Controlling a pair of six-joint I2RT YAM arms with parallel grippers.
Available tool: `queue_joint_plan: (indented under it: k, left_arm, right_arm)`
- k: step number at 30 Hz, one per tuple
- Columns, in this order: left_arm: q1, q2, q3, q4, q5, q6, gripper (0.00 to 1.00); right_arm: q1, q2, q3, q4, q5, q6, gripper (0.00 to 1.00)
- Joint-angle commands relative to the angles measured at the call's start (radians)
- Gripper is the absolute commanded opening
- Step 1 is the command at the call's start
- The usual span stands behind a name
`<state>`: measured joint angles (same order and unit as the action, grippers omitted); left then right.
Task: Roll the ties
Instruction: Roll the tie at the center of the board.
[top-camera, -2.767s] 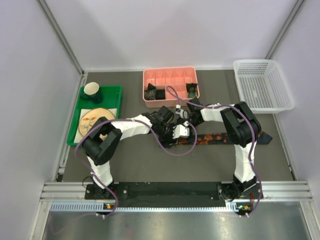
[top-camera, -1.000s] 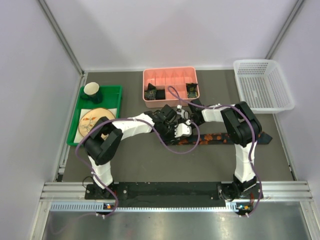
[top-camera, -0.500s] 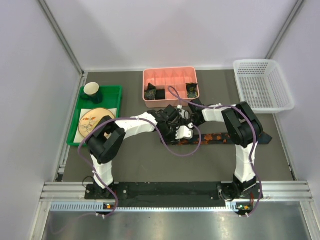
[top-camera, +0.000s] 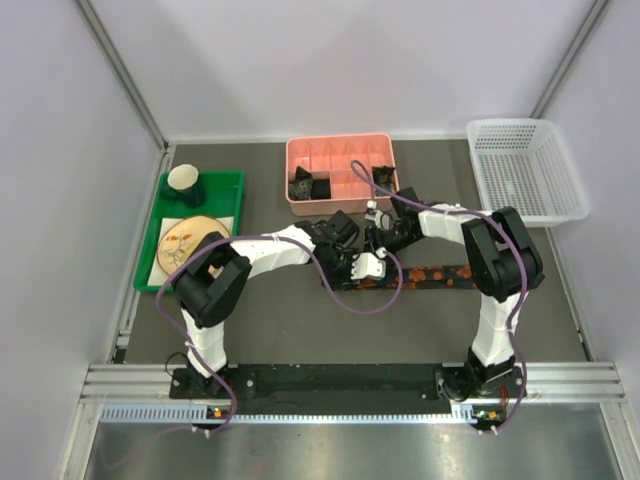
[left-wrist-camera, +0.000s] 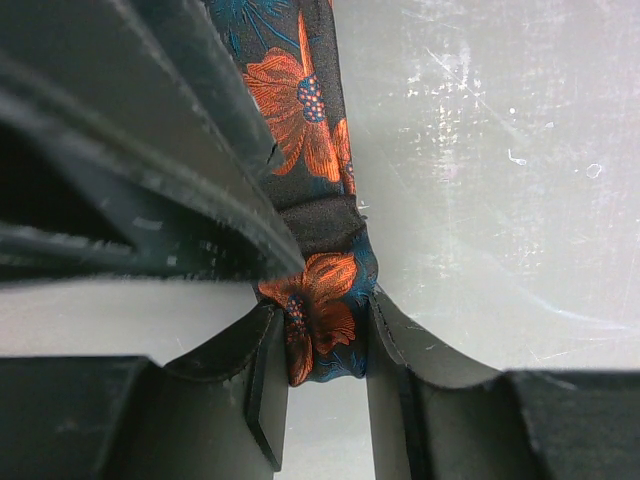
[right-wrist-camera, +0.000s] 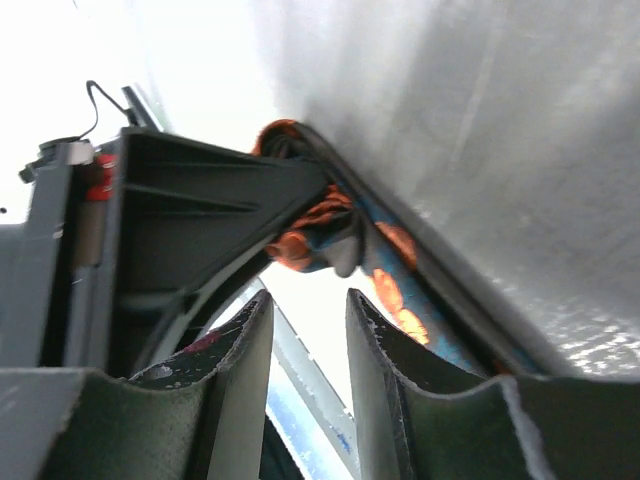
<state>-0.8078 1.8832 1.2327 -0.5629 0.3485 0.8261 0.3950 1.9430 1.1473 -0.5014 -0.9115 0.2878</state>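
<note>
The left jaws were clamped on the tie (left-wrist-camera: 322, 318), a black one printed with orange flowers. A narrow fold of it was pinched between them, low in the left wrist view. The jaws stood only as far apart as that thickness of cloth. Above the pinch, the fabric was bunched into a small wad with a plain black band across it.

The right jaws stood apart with a clear gap and nothing between them. In the right wrist view they sat just short of the bunched end, and I cannot tell whether they touched it. The dark body of the left jaws filled the space just beside that end.

From above, the rest of the tie lay flat on the counter (top-camera: 300, 320), running from the two sets of jaws toward the right arm (top-camera: 500, 250). The left arm (top-camera: 265, 250) reached in from the other side, so the jaws met near the middle of the counter, in front of the pink box (top-camera: 340, 140).

Counted:
- Two arms.
- One tie on the counter.
- Three small dark bundles in the pink box, two side by side at its near left and one at its near right. Their prints were too small to make out.
- One green tray (top-camera: 238, 195) holding one cup (top-camera: 184, 180) and one plate (top-camera: 185, 240).
- One white basket (top-camera: 515, 124) at the far right.
</note>
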Motion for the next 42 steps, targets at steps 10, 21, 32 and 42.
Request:
queue_joint_plan:
  k: [10,21,32,42]
  left_arm:
    - [-0.002,0.093,-0.027,-0.091,-0.023,0.008,0.10]
    - [-0.001,0.093,-0.024,-0.095,-0.013,0.013,0.10]
    - [0.001,0.091,-0.021,-0.094,-0.003,0.018,0.10]
    - [0.007,0.091,-0.018,-0.092,0.001,0.004,0.12]
  right_arm:
    - [0.056,0.002,0.026,0.070,-0.050,0.047,0.34]
    - [0.065,0.065,0.035,0.121,-0.006,0.065,0.31]
    - [0.070,0.073,0.026,0.210,-0.086,0.137,0.32]
    - [0.068,0.088,0.028,0.153,-0.021,0.079,0.00]
